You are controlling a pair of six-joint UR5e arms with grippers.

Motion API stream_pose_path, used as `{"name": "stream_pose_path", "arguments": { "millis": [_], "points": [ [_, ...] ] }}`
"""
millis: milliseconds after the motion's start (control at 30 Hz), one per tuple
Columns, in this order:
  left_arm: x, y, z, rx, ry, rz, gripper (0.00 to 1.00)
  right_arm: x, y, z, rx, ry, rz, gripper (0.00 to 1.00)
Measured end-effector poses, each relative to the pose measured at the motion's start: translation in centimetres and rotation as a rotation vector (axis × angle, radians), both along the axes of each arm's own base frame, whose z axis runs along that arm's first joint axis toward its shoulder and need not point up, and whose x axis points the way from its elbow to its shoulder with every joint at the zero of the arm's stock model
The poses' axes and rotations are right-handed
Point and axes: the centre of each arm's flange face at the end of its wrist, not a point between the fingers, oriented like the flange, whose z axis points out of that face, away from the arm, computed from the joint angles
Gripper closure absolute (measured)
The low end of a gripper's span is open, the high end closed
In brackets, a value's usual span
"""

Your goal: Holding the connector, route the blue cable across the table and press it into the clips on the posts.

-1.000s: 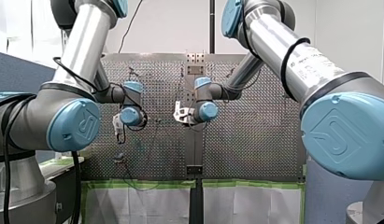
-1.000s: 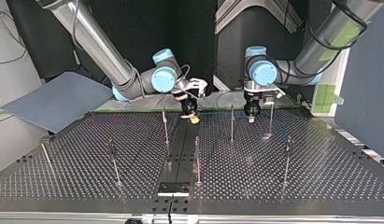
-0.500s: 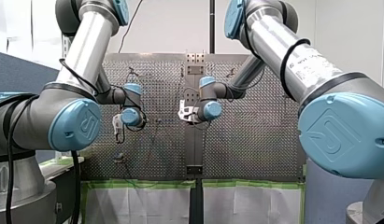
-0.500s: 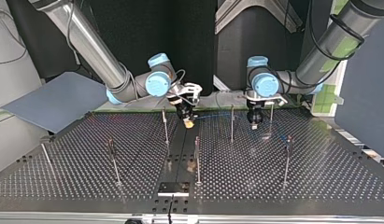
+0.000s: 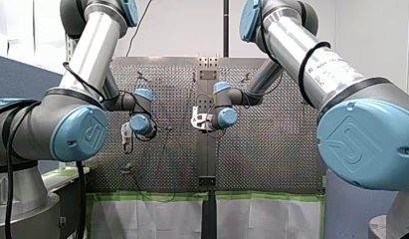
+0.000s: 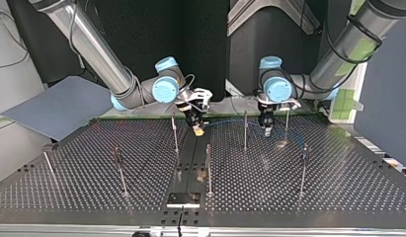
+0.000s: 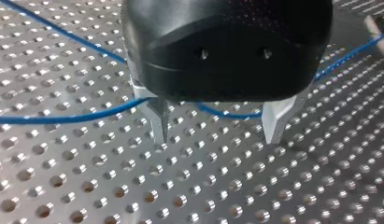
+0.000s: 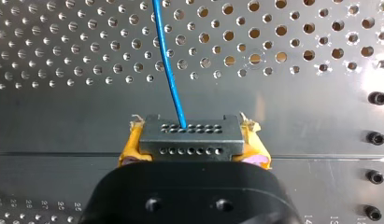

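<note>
Pinching the perforated black connector (image 8: pixel 188 139) is my yellow-padded right tool (image 8: pixel 193 145) (left tool (image 7: pixel 218 127) gapes).

1. Both arms come in big from the sides, silver tubes with blue joint caps: my left arm (image 5: pixel 77 94) and my right arm (image 5: pixel 311 64).
2. My left gripper (image 5: pixel 126 141) hangs over the perforated worktop (image 5: pixel 271 149), well left of the plain centre strip (image 5: pixel 208 154).
3. My right gripper (image 5: pixel 196 121) sits at that strip's left edge, a bit higher up in the view.
4. Green tape (image 5: pixel 152 197) lines the worktop's near edge, with white sheets (image 5: pixel 142 219) below.
</note>
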Motion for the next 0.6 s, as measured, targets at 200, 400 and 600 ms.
{"name": "stream_pose_path", "arguments": {
  "millis": [200, 400, 600],
  "points": [
    [-2.9, -0.1, -0.4, 0.028, 0.078, 0.022, 0.02, 0.0, 0.0, 0.0, 0.001, 0.001, 0.000, 1.00],
    [-5.3, -0.8, 0.5, 0.011, 0.075, 0.014, 0.02, 0.0, 0.0, 0.0, 0.000, 0.000, 0.001, 1.00],
    [-7.5, -2.5, 1.8, -0.032, 0.022, 0.003, 0.02, 0.0, 0.1, 0.0, 0.002, 0.001, 0.001, 1.00]
  ]
}}
